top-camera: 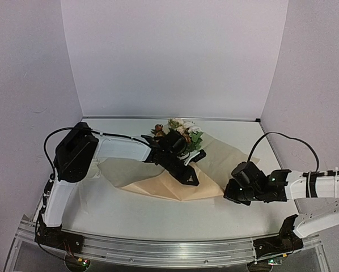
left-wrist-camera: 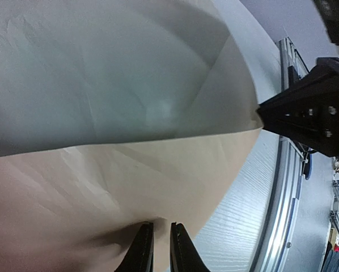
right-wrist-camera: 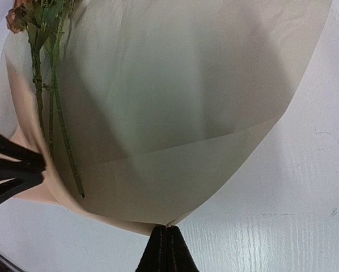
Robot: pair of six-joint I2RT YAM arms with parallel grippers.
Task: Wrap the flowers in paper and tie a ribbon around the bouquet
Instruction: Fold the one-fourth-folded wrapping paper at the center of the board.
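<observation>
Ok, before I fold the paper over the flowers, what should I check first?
1. Right gripper shut on the corner of the paper: ok.
2. Left gripper gripping the paper: cannot tell; its jaws are almost closed with a narrow gap showing.
3. Flowers lying on the paper, stems inside the raised sheet: ok.
4. Stems free of the left gripper's fingers: cannot tell; the right wrist view shows them very close together.
5. Ribbon located for tying: not ok; it shows in none of the views.
</observation>
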